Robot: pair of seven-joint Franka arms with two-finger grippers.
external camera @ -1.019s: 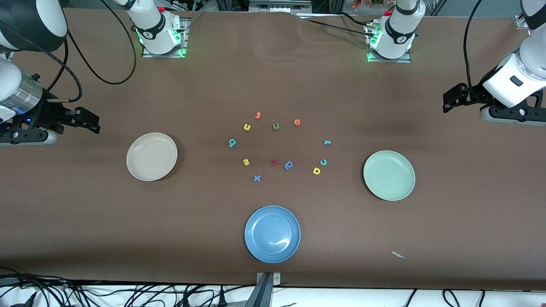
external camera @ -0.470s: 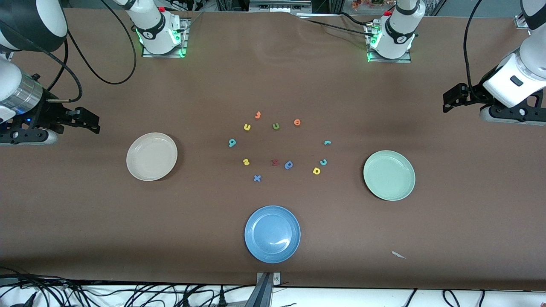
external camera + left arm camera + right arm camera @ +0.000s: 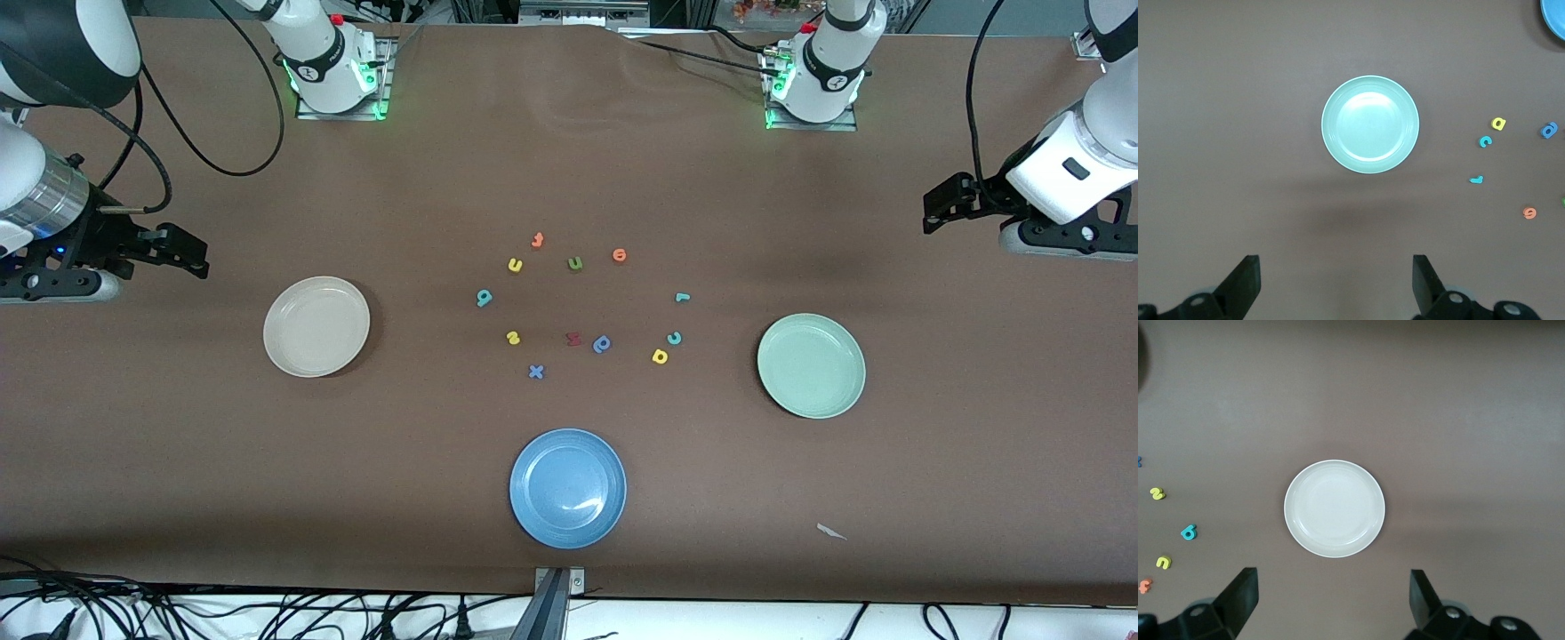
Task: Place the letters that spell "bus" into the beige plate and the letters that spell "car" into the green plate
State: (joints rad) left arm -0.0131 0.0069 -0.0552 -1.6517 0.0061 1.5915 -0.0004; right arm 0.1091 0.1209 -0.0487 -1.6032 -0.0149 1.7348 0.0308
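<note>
Both claws are open wide and hold nothing. The right claw [image 3: 197, 253] hangs over the table [image 3: 569, 160] at the right arm's end, and the left claw [image 3: 933, 212] hangs over the left arm's end. Both arms wait.

All the little letters lie in a loose ring in the middle of the frame, between the two plates. No letter is in a plate yet.

The teal b [image 3: 484, 298], the yellow u [image 3: 515, 265] and the yellow s [image 3: 513, 338] sit on the side of the ring toward the beige plate [image 3: 316, 326] - so the right claw is the nearer one for them. The teal c [image 3: 675, 338], the yellow a [image 3: 660, 356] and the teal r [image 3: 682, 298] sit on the side toward the green plate [image 3: 811, 365], so the left claw is nearer for those. Each claw is well apart from its letters, with its plate lying between.

The letters are very small, so which way each one's long side points is hard to tell.

The blue plate [image 3: 567, 488] sits low in the middle of the frame and is not needed.

Compared with a second ago, nothing seems to have moved - claws, plates and letters all look the same
</note>
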